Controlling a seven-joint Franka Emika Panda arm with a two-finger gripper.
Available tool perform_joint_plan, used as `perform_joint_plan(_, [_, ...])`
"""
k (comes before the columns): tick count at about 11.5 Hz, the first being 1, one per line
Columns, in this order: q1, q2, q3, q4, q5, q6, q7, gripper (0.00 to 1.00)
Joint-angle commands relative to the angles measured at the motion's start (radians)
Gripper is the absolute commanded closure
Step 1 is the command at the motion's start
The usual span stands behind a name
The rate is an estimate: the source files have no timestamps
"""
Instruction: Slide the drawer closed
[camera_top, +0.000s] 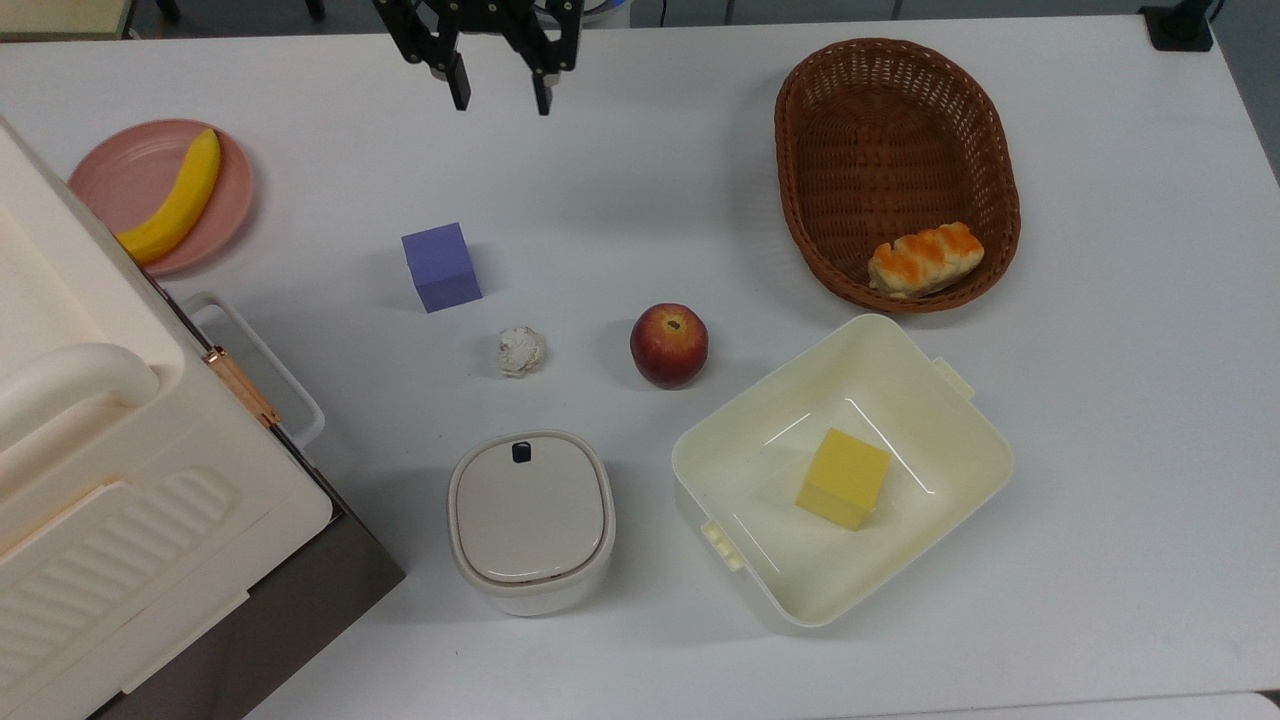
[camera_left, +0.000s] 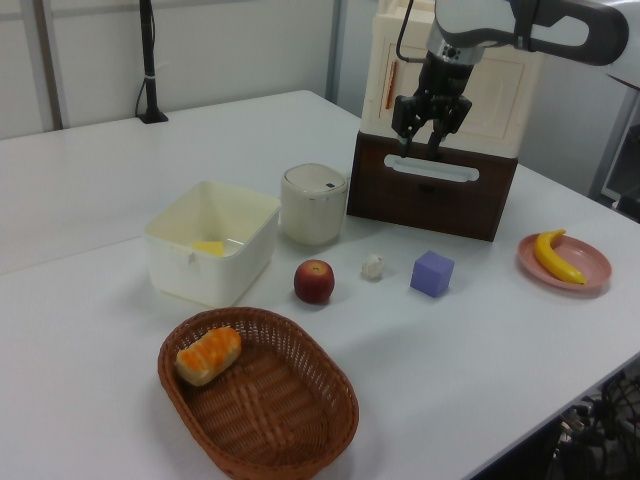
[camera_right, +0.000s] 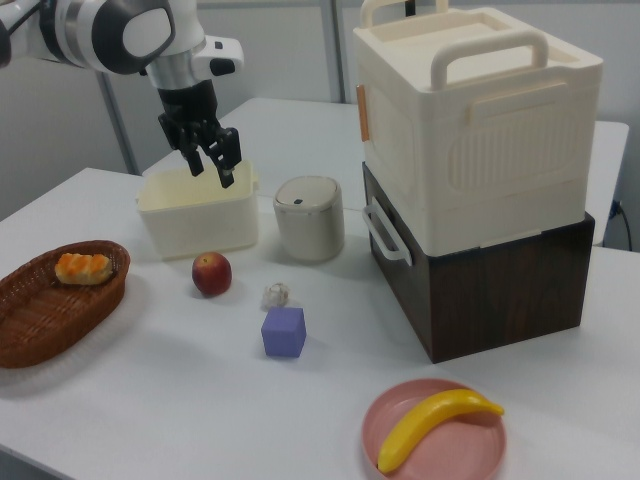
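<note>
The drawer (camera_right: 400, 285) has a dark brown front and a white loop handle (camera_right: 385, 232), and it sits under the cream cabinet (camera_right: 470, 130). Its front looks flush with the brown base in the right view. The left view shows the drawer (camera_left: 430, 208) front-on with its handle (camera_left: 435, 170). In the top view the handle (camera_top: 272, 358) pokes out from under the cabinet's edge. My gripper (camera_top: 500, 88) is open and holds nothing, raised near the top view's upper edge, well apart from the cabinet. In the left view the gripper (camera_left: 420, 143) appears just above the handle. In the right view the gripper (camera_right: 212, 168) hangs over the tub.
On the table lie a purple cube (camera_top: 441, 266), a crumpled paper ball (camera_top: 521, 351), an apple (camera_top: 669, 345), a lidded cream jar (camera_top: 530, 518), a cream tub (camera_top: 930, 400) with a yellow block, a wicker basket (camera_top: 800, 120) with bread, and a pink plate (camera_top: 120, 170) with a banana.
</note>
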Motion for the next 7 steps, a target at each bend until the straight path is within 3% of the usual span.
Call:
perform_joint_plan(1, [0.031,-0.041,-0.012,-0.039,0.018,-0.007,-0.041,0.0])
perform_joint_plan(7, [0.033,-0.058,-0.035,-0.036,0.006,-0.062,-0.111,0.0])
